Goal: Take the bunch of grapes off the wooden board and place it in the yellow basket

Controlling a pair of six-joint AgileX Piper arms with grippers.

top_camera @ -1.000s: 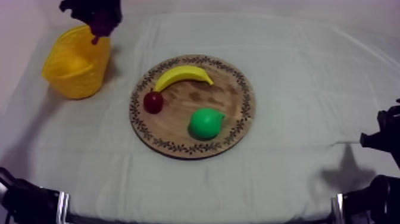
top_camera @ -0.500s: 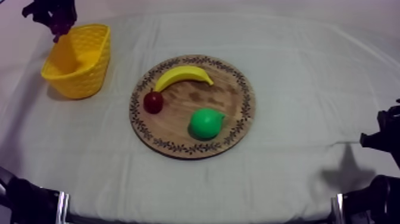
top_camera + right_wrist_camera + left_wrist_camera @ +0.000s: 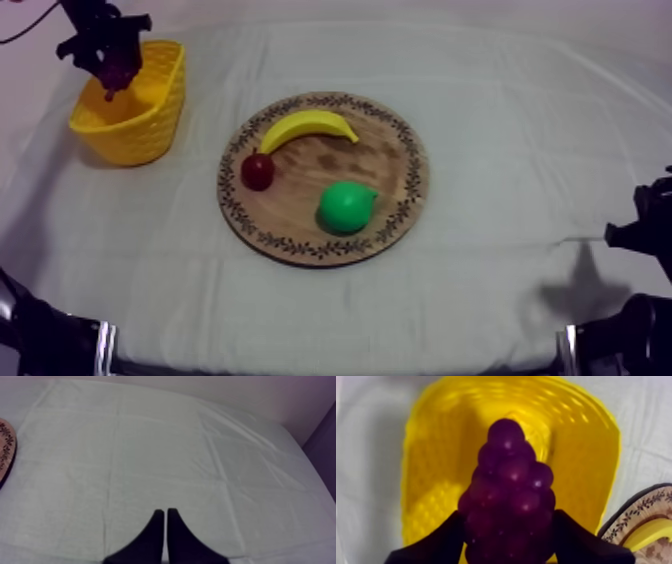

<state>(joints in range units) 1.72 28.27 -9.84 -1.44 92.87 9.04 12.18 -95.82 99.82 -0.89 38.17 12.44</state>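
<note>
Grapes point(image 3: 508, 491), a dark purple bunch, are pinched between the two black fingers point(image 3: 438, 543) of the left gripper point(image 3: 508, 543), one finger pressing on each side of the broad end while the narrow end points away toward the yellow basket point(image 3: 416, 476). From the left wrist the grapes hang in front of the basket's open mouth, with its woven inner wall showing all round them; whether they touch the basket cannot be told. From above, the left gripper point(image 3: 108, 58) is at the far left of the bench point(image 3: 520, 110), over the far left part of the yellow basket point(image 3: 150, 115), and the grapes point(image 3: 118, 72) show as a dark lump under it. The basket stands on the grey-white cloth to the left of the round wooden board point(image 3: 390, 175), near it but not touching. The board lies in the middle of the bench and carries three toy fruit: a banana point(image 3: 305, 125) along its far part, a small red fruit point(image 3: 258, 171) at its left edge just beside the banana's left tip, and a green pear point(image 3: 346, 207) on its near part, apart from both. The right gripper point(image 3: 165, 521) has its fingers pressed together into a narrow wedge with nothing between them, above bare cloth. From above it sits low at the right edge of the bench point(image 3: 645, 225), well apart from the board.
</note>
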